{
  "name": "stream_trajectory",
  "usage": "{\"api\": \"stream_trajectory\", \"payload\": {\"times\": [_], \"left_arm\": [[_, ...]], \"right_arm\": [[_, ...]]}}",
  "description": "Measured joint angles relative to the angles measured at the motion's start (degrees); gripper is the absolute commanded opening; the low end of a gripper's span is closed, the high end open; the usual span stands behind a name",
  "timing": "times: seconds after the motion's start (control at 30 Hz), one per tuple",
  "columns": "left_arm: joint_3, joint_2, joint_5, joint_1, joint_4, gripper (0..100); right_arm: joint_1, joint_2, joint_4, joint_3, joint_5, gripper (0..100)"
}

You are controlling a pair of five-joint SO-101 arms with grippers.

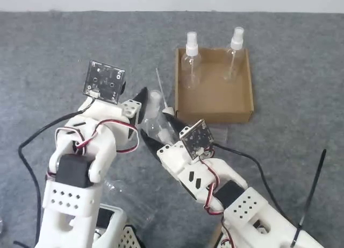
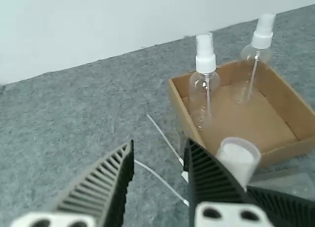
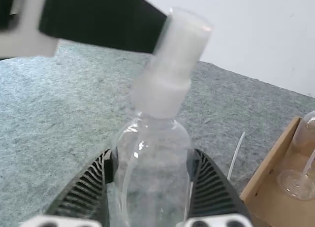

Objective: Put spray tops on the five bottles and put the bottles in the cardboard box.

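Right end effector (image 3: 150, 160) clamps one bottle (image 3: 156, 126), left end effector (image 2: 160, 149) gapes, cardboard box (image 1: 215, 104) holds two topped bottles (image 1: 192, 65) (image 1: 234, 58).

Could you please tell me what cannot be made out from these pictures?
Spray top on the bottle: blurred in the right wrist view, so its seating is unclear.
Bottle's base: cut off by that view's lower edge.
Two loose tubes: one end of each is hidden behind the left gripper in the left wrist view.
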Motion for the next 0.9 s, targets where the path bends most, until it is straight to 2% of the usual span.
{"api": "stream_trajectory", "payload": {"times": [0.2,0.37,0.5,0.9], "left_arm": [[-5.8,0.0,0.0,-3.08,0.44,15],[-11.43,0.0,0.0,-0.35,1.58,15],[-11.43,0.0,0.0,1.41,1.58,15],[-4.57,2.9,0.35,1.05,1.14,15]], "right_arm": [[-0.35,0.0,0.0,0.0,0.0,0.6],[-0.35,0.0,0.0,0.0,0.0,0.6],[-0.35,0.0,0.0,0.0,0.0,0.6],[-0.44,0.09,0.09,0.26,0.18,0.6]]}}
